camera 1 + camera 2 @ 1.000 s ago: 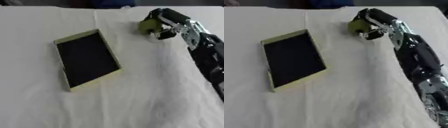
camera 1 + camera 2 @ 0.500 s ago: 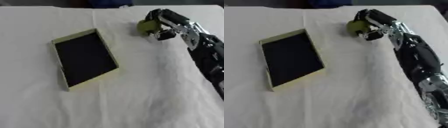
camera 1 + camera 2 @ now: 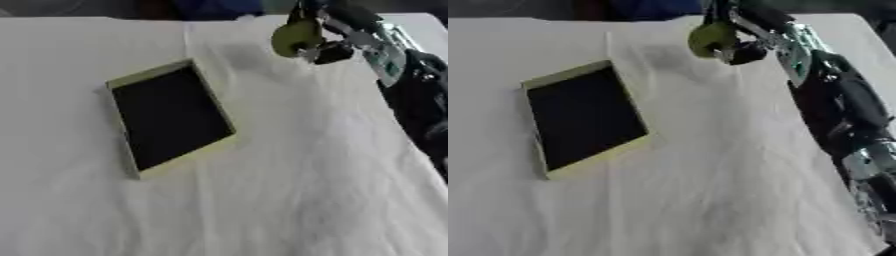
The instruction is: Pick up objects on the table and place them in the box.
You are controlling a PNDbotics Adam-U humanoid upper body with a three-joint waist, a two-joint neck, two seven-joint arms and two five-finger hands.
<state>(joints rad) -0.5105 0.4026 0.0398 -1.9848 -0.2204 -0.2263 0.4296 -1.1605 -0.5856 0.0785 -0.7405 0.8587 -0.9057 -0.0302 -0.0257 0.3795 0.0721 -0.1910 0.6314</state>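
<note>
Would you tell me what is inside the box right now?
The box shows only a dark interior with nothing visible in it. The yellow-green object is apart from it, in the right hand.

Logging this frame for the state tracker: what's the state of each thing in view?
Shallow yellow-green box with dark inside: open, empty, flat on the cloth, askew.
Round yellow-green object: held off the cloth, beyond the box.
Right hand: curled round the object.
Left hand: not in view.
White cloth on the table: wrinkled.
</note>
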